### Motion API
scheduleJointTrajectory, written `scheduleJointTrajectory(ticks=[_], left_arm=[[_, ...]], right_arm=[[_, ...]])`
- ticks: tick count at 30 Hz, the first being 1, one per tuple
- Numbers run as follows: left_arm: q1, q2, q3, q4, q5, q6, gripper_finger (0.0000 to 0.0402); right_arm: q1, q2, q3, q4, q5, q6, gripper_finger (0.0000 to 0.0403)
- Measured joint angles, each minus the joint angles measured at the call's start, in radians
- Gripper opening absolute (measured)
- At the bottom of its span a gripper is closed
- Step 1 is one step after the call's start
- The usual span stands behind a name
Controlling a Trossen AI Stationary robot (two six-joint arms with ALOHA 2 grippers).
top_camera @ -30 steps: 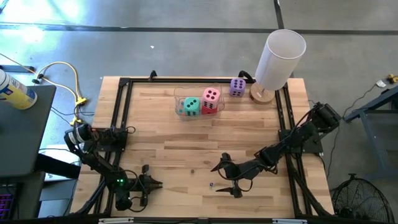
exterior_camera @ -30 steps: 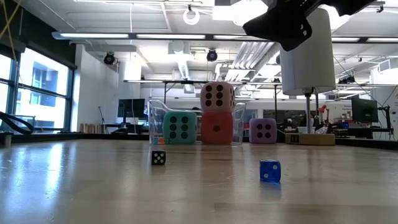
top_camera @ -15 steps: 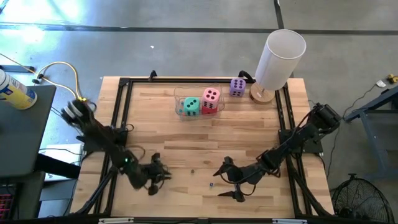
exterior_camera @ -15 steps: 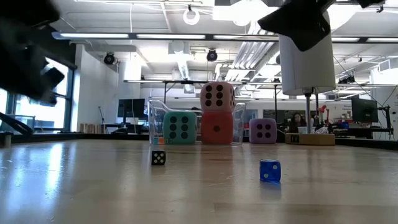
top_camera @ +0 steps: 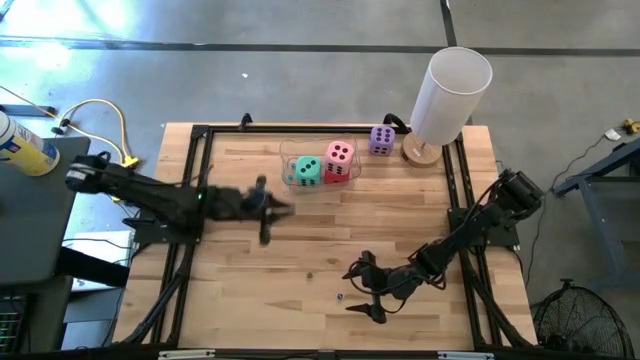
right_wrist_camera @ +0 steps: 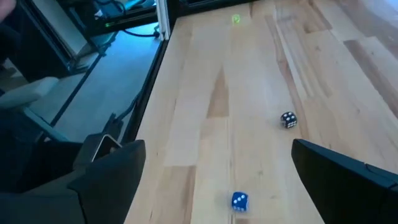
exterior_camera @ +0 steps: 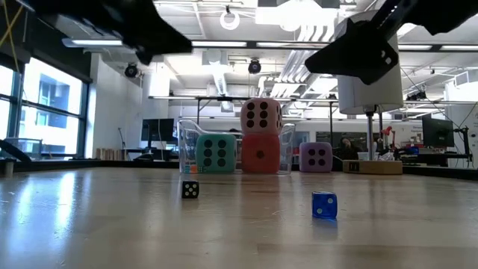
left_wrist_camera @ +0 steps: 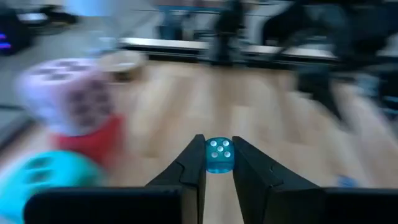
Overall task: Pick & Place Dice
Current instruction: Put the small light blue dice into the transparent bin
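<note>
Dice: a small translucent teal die (left_wrist_camera: pixel 219 155) is clamped between the fingers of the left tool (top_camera: pixel 268 212), raised above the worktop (top_camera: pixel 400 215) near the clear container (top_camera: pixel 290 160). In that container sit the teal-green die (top_camera: pixel 306 171) and the red die (top_camera: pixel 336 176), with the pink die (top_camera: pixel 340 154) stacked on the red. Purple die (top_camera: pixel 381 140) stands beside the white cylinder (top_camera: pixel 448 95). Right tool (top_camera: pixel 365 290) hangs spread wide over a small blue die (exterior_camera: pixel 323 205) and a small black die (exterior_camera: pixel 190 190) on the worktop.
</note>
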Motion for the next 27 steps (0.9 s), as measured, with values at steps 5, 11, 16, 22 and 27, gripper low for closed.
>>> scheduleJointTrajectory(ticks=[5,11,16,22,27], left_arm=[[0.232,0.032,0.0,0.015,-0.002,0.007,0.0049],[0.437,0.133,0.0,0.059,-0.006,-0.062,0.0063],[0.503,0.235,0.0,0.153,0.051,-0.088,0.007],[0.511,0.366,0.0,0.359,0.089,-0.09,0.0072],[0.51,0.412,0.0,0.387,0.087,-0.083,0.0073]], right_arm=[[-0.003,0.0,0.001,0.004,0.0,-0.036,0.0396],[-0.004,0.0,0.001,0.002,0.0,-0.052,0.0396],[-0.005,0.0,0.001,0.002,-0.003,-0.059,0.0396],[-0.005,0.0,0.001,0.002,-0.004,-0.071,0.0396],[-0.005,-0.001,0.001,0.002,-0.004,-0.071,0.0396]])
